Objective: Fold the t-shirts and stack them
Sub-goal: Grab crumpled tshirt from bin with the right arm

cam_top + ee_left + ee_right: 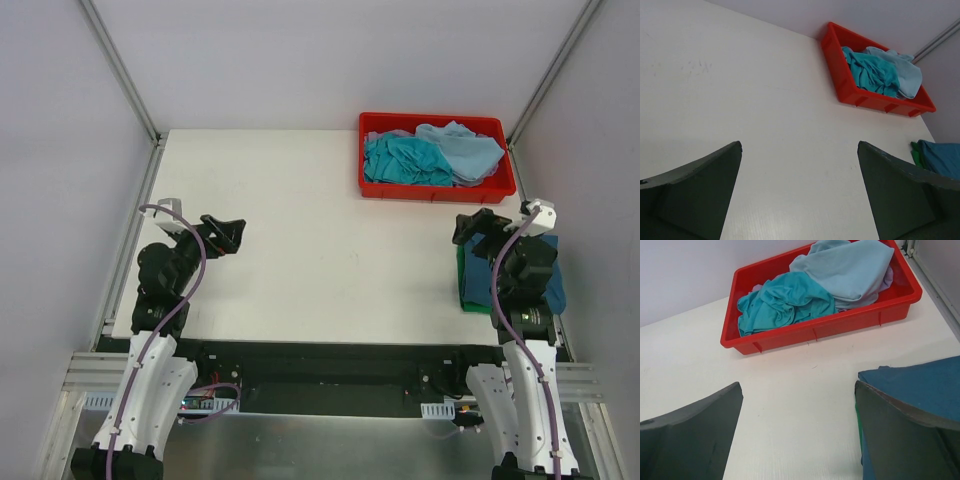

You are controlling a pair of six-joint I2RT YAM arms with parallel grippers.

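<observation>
Dark grey fingers (695,435) of right gripper (797,387) sit closest to the lens. Jaws are spread wide, with only white tabletop (790,405) showing between them. Folded dark blue t-shirt (920,385) lies just beside its right finger and runs behind it in the wrist view. It's stacked on a folded green t-shirt (465,285), green edge peeking out on the claw's left. Red plastic bin (815,329) is straight ahead of this claw, apart from the stack. Inside the bin, crumpled teal t-shirt (785,302) is on the left and crumpled light blue t-shirt (850,270) is on the right, draped partly over the teal one. Left gripper (799,150) is also wide apart over the tabletop, gripping nothing. From this claw the bin is well ahead and to the right. The blue/green stack is far off to its right, at the edge of its view. The two claws are well apart, at opposite sides of the table.
</observation>
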